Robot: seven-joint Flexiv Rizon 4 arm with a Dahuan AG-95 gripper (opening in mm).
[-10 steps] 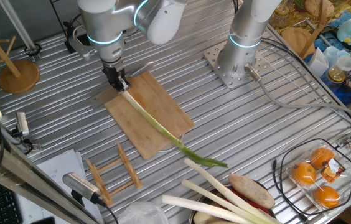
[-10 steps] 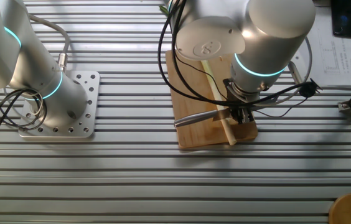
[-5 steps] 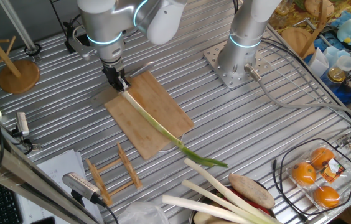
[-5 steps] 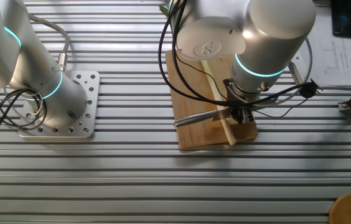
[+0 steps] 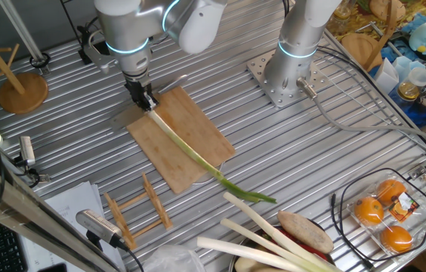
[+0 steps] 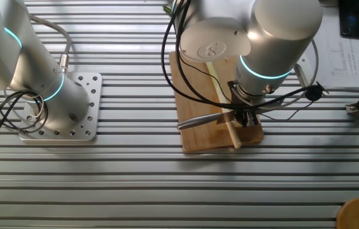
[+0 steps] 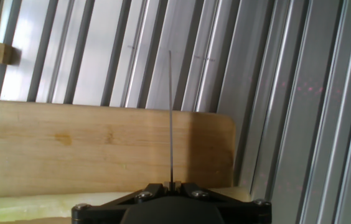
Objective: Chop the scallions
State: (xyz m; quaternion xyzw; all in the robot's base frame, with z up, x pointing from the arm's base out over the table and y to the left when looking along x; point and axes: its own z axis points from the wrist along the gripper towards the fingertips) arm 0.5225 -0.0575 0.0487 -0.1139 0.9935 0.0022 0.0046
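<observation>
Steel shows edge-on in the hand view as a thin knife blade [image 7: 170, 112] rising from the hand [image 7: 170, 184], whose fingers are pressed together on the knife. From the other fixed view the hand [image 6: 246, 118] hangs over the near end of the cutting board [image 6: 195, 102], with the knife's handle showing across the wood beside it. The scallion [image 5: 198, 157] lies lengthwise on the cutting board [image 5: 190, 125]: its pale end sits right by the hand [image 5: 146, 100], and its dark green tip runs off the far corner onto the ribbed tabletop [image 5: 311, 151]. It looks like one whole stalk; no cut pieces show anywhere on the board, so I judge the chopping has not yet produced a cut and all of it remains to be done. Thicker pale stalks [image 5: 258, 230] lie close to the green tip, near the front edge.
</observation>
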